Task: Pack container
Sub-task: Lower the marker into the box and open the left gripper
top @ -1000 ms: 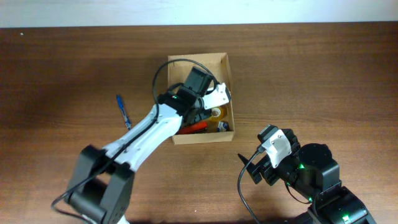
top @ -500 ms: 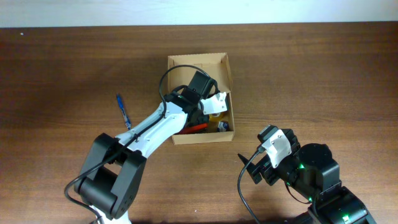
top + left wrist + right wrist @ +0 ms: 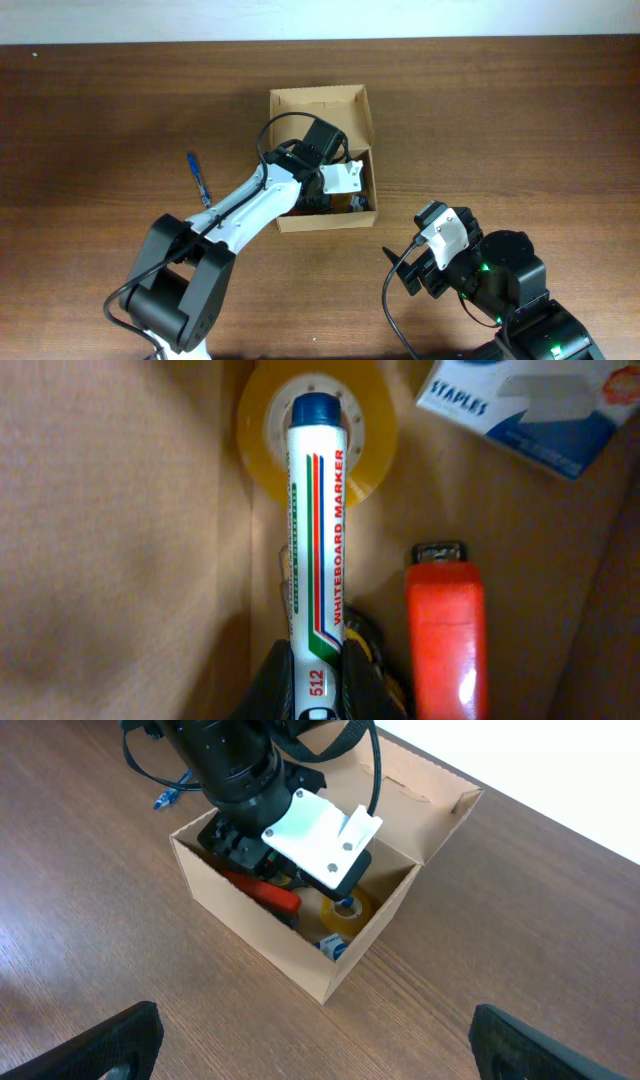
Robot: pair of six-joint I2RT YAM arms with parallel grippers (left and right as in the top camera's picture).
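The left arm (image 3: 250,205) reaches into the box (image 3: 335,222) from the near left, its wrist covering most of the opening; the lid (image 3: 318,110) stands open at the far side. Inside, the marker (image 3: 318,550) in the left gripper (image 3: 320,685) lies along one wall, cap over a tape roll (image 3: 368,440), a stapler (image 3: 445,630) just beside it and a staples pack (image 3: 530,405) beyond, with only narrow floor between. Bare table (image 3: 480,130) lies right of the box; a pen (image 3: 198,180) lies left of it
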